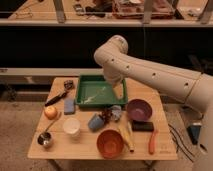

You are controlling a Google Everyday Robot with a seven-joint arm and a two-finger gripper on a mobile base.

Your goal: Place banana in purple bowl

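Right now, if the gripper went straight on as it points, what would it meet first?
Probably the table: the gripper points down beside the purple bowl, short of the banana. Depth is unclear.

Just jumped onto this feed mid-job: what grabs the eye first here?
The big white arm dominates, stretching in from the right and bending down over the green tray at the back of the table. Its end effector hangs low just in front of that tray, left of the purple bowl. The banana lies on the table in front of that bowl, between the orange bowl and a red-orange stick.
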